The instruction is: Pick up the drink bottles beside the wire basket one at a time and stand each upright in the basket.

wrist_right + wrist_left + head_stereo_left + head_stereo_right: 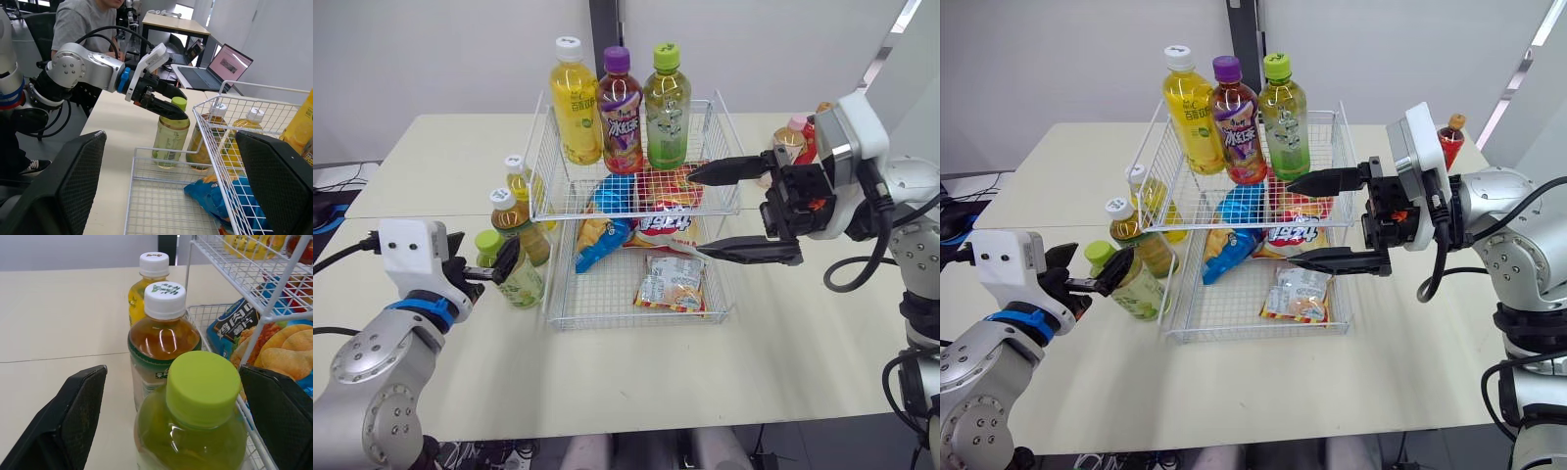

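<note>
Six bottles could be counted clearly. Three stood in a row on the upper shelf of the basket [626, 324]: a yellow bottle [576, 108] with a white cap, a purple-cap bottle [620, 117] and a green bottle [667, 113]. Three more stood on the table [783, 352] just beside the basket's left wall: a juice bottle [519, 184] furthest back, a tea bottle [524, 227] in the middle and a lime-cap bottle [524, 286] nearest the robot. A red bottle [1450, 142] and others stood behind the right arm, too hidden to count.

The lower tier held three snack packs: a blue bag [597, 240], a red-and-white bag [666, 227] and a small packet [673, 282].

The purple-cap bottle's label carried large white Chinese characters. The blue bag bore white ones above a picture of crisps. The tea bottle's white cap had green print. Not all of it could be read with certainty.

Every bottle stood upright, long axis vertical, cap up.

The left gripper [487, 257] was spread around the neck of the lime-cap bottle, one finger on each side. The left wrist view showed a gap on both sides, so it was not clamped, and the bottle rested on the table. The right gripper [1291, 222] was spread wide and empty at the basket's right side, one finger at upper-shelf level and the other over the lower tier.
</note>
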